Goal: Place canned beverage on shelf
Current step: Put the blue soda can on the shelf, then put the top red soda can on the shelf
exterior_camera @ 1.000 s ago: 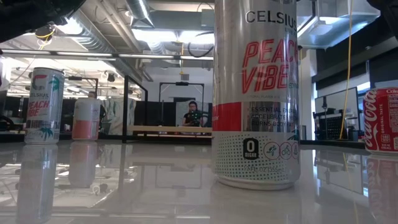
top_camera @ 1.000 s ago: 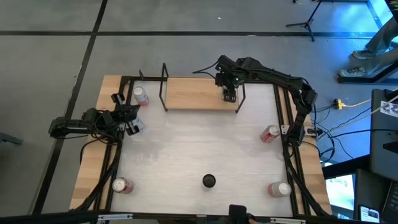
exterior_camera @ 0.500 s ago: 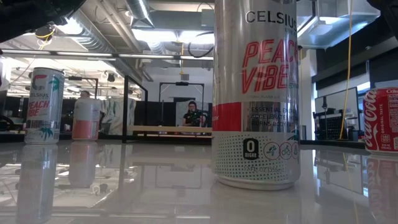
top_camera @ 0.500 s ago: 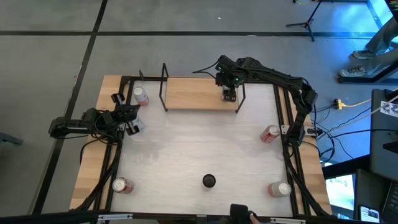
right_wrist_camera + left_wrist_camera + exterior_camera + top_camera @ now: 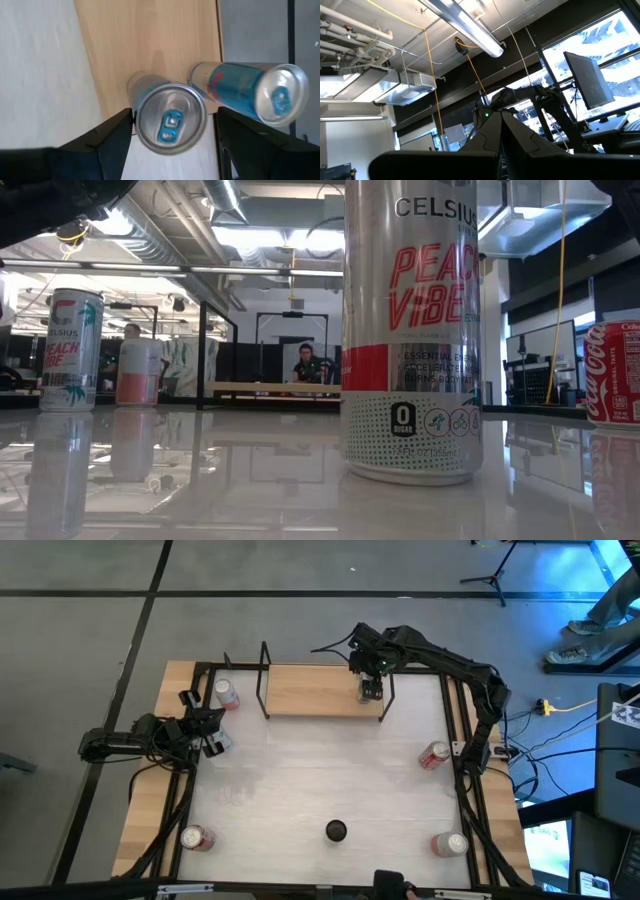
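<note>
The shelf (image 5: pixel 320 690), a light-wood board with black wire uprights, lies at the table's far side. It also shows in the low view (image 5: pixel 270 388). My right gripper (image 5: pixel 371 690) hangs over its right end, pointing down. It is open, with a finger on either side of the top of a silver-and-blue can (image 5: pixel 171 124) that stands upright on the board near its edge. A second blue can (image 5: pixel 245 92) stands on the board beside the first. My left gripper (image 5: pixel 212 735) waits at the table's left edge, shut and empty.
Other cans are on the table: far left (image 5: pixel 226 693), right (image 5: pixel 433 755), near left (image 5: pixel 195 838), near right (image 5: pixel 450 843) and near middle (image 5: pixel 336 831). The near-middle one is the tall can in the low view (image 5: pixel 410 330). A black frame (image 5: pixel 455 720) edges the table.
My right gripper has shifted slightly toward the table's far edge over the shelf's right end. The can stands where it was.
</note>
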Controlling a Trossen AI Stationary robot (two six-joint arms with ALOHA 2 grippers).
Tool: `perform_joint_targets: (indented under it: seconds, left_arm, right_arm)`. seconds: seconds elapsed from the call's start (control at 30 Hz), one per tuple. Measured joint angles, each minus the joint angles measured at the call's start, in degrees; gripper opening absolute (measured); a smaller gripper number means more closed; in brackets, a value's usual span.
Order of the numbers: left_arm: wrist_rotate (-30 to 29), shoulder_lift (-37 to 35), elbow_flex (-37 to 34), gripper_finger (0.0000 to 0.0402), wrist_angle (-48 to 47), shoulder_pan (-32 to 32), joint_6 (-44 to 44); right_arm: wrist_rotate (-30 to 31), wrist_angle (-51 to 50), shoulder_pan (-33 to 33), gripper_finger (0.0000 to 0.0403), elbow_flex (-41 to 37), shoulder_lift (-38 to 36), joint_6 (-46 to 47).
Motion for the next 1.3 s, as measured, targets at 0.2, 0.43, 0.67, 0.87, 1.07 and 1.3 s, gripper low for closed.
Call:
perform_joint_targets:
  seconds: [0.2,0.43,0.67,0.87,1.07,1.3]
  left_arm:
    - [0.99,-0.01,0.00,0.0007,-0.05,0.02,-0.54]
    - [14.93,0.01,0.00,0.0007,-1.34,0.00,-1.34]
    - [12.64,0.01,0.00,0.0007,-0.94,0.02,-1.39]
    - [9.03,0.01,0.00,0.0007,-0.65,0.02,-1.68]
    - [9.01,-0.01,0.00,0.0007,-0.15,0.02,0.10]
    - [6.57,0.01,0.00,0.0007,0.03,0.00,0.28]
  right_arm:
    - [-0.05,-4.59,3.72,0.0284,5.82,0.00,2.41]
    - [-3.72,-8.65,12.17,0.0285,8.77,-1.51,8.42]
    - [-3.99,-9.83,19.15,0.0285,6.53,-6.84,14.76]
    - [-1.29,-11.72,20.53,0.0285,-0.34,-15.00,22.79]
    - [4.02,-11.26,20.42,0.0285,-12.49,-25.68,29.29]
    - [3.94,-12.56,20.47,0.0285,-24.77,-36.64,40.62]
